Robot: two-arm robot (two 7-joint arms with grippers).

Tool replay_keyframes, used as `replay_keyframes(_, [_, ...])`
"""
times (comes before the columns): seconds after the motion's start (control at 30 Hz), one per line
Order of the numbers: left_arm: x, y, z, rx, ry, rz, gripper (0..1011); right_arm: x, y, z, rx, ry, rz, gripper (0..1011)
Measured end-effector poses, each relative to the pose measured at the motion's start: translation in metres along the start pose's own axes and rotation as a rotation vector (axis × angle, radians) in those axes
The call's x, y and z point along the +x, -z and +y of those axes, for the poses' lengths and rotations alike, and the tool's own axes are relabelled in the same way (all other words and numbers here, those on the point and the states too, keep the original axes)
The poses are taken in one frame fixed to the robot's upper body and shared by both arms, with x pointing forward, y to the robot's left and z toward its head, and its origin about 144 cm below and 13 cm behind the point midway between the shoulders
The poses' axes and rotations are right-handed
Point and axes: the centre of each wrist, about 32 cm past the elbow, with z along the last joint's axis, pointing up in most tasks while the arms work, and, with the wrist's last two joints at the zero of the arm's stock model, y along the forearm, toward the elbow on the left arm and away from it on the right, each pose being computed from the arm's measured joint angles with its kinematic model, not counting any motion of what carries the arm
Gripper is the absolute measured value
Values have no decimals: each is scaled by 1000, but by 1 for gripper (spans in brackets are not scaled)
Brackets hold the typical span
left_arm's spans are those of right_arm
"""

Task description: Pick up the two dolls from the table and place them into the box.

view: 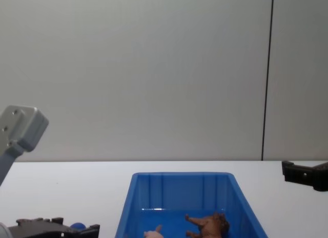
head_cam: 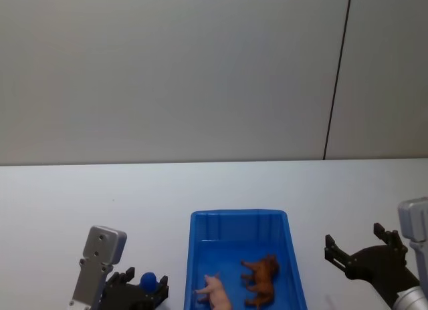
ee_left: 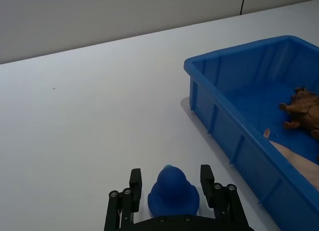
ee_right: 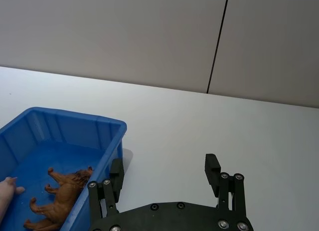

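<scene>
I'm seeing two dolls lying in the blue box (head_cam: 292,256): one brown doll (head_cam: 260,280), shaggy, four-legged, and one pink doll (head_cam: 215,291), smooth | left gripper (ee_left: 171,188) is sitting left of the box, jaws flanking one blue toy (ee_left: 173,192), grip unclear | right gripper (ee_right: 165,173) is hovering right of it over the table (head_cam: 93,196), jaws apart, empty

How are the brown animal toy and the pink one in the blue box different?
The brown doll is dark and shaggy, while the pink doll is pale and smooth. The brown doll lies nearer the robot's right wall of the box; the pink doll lies nearer its left. The brown doll shows all four legs; the pink doll is partly cut off by the picture edge. Both are small animal figures lying inside the box.
</scene>
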Motion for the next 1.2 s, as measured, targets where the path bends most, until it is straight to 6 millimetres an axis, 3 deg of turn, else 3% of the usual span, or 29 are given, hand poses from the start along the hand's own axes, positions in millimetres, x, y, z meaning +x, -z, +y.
replay_keyframes(0.23, [0,1,-3,12,8,-13,587,0,0,0,0,0,0,1001])
replay_keyframes(0.3, [0,1,-4,13,9,-19,476,0,0,0,0,0,0,1001])
replay_keyframes(0.37, [-1,1,-4,13,11,-24,458,0,0,0,0,0,0,1001])
replay_keyframes(0.53, [-1,1,-5,2,13,-35,288,0,0,0,0,0,0,1001])
replay_keyframes(0.87, [-4,-9,-3,-58,22,-63,222,0,0,0,0,0,0,1001])
replay_keyframes(1.2, [-7,-31,2,-167,73,-108,164,0,0,0,0,0,0,1001])
